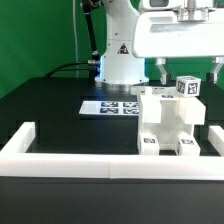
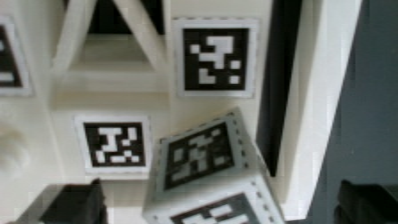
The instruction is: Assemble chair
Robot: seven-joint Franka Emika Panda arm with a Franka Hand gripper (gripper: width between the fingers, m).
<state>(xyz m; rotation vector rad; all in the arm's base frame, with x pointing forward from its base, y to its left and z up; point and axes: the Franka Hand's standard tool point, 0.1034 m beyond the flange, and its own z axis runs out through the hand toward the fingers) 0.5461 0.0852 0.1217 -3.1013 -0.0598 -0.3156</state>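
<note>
The partly joined white chair (image 1: pixel 168 124) stands at the exterior view's right, just behind the front wall, with square tags on its faces. A small tagged white chair part (image 1: pixel 187 87) sits tilted on top of it. My gripper (image 1: pixel 190 72) hangs right above, its fingers (image 1: pixel 164 70) spread to either side of that part. In the wrist view the tilted tagged part (image 2: pixel 210 170) lies between the dark fingertips (image 2: pixel 71 205) with a gap on each side, so my gripper (image 2: pixel 217 208) is open and holds nothing. Behind the part are tagged chair panels (image 2: pixel 217 55).
A long low white barrier wall (image 1: pixel 90 163) runs along the front and turns back at the exterior view's left (image 1: pixel 22 135). The marker board (image 1: pixel 110 105) lies flat behind the chair. The robot base (image 1: pixel 120 55) stands at the back, before a green backdrop.
</note>
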